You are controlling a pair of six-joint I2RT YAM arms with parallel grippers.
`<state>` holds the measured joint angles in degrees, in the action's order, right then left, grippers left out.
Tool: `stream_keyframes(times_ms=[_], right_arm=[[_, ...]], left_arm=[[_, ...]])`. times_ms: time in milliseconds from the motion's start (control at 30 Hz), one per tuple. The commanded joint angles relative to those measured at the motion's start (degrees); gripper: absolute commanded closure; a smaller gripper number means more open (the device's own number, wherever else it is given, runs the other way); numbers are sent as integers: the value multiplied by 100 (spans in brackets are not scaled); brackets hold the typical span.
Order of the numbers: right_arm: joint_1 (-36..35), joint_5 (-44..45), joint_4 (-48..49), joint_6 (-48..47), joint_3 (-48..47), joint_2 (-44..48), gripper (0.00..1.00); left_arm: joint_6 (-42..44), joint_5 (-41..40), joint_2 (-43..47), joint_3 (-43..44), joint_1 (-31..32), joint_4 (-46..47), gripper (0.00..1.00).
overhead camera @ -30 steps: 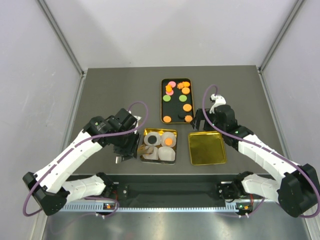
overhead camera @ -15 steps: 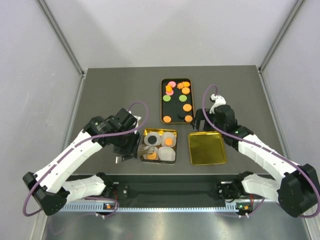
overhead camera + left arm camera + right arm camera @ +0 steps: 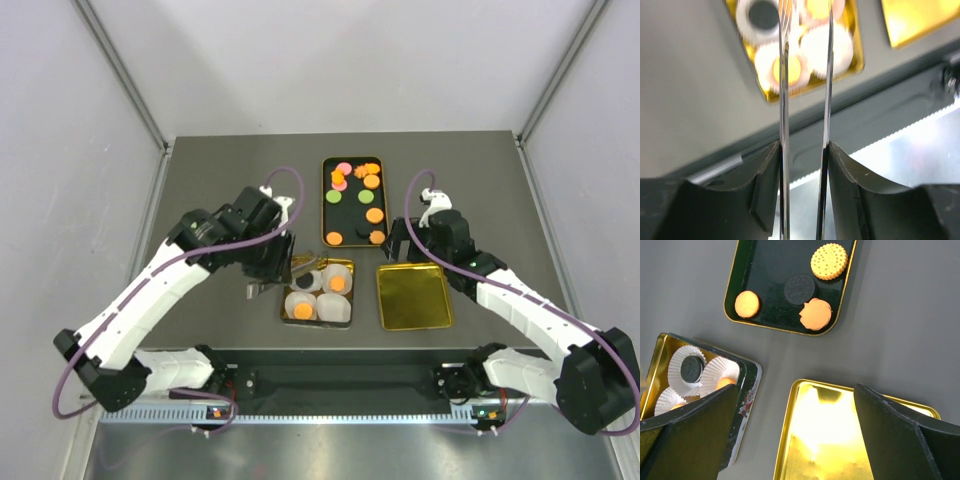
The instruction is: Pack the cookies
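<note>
Several cookies [image 3: 352,190], mostly orange, lie in the black tray [image 3: 327,205]; its near end shows in the right wrist view [image 3: 762,315]. The gold tin [image 3: 346,265] holds white liners with a black cookie [image 3: 303,283] and two orange cookies [image 3: 338,284]. My left gripper [image 3: 278,258] is shut on metal tongs [image 3: 782,100], their tips above the tin's far-left part [image 3: 767,92]; I see no cookie between the blades. My right gripper [image 3: 400,243] is open and empty above the gold lid [image 3: 850,435].
The gold lid [image 3: 412,296] lies right of the tin, the black tray behind both. One near-right liner [image 3: 827,45] looks empty. Grey walls stand left and right. The arm bases and a metal rail [image 3: 330,410] run along the near edge.
My left arm has risen and moved back and to the right, taking the tongs out of the tin. An orange cookie now lies in the near-left liner. The right arm has not moved.
</note>
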<state>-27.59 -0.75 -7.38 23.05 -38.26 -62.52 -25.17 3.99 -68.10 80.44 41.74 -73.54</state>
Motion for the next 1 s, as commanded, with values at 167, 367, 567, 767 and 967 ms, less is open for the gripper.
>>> stream_keyframes(times_ms=[167, 367, 567, 767, 967], right_arm=[[17, 14, 87, -64, -217, 170, 1], [17, -4, 78, -55, -217, 188, 0], [17, 14, 61, -55, -208, 293, 0], [26, 49, 26, -81, -217, 311, 0], [17, 58, 26, -72, -217, 311, 0]], left_arm=[[363, -995, -1354, 1166, 10, 1412, 53], [723, -1866, -2628, 2062, -25, 1921, 52], [970, -1877, -3675, 2818, -192, 2282, 52], [1137, -911, -4071, 2978, -192, 2177, 52], [1163, -689, -3790, 2381, -78, 2247, 50]])
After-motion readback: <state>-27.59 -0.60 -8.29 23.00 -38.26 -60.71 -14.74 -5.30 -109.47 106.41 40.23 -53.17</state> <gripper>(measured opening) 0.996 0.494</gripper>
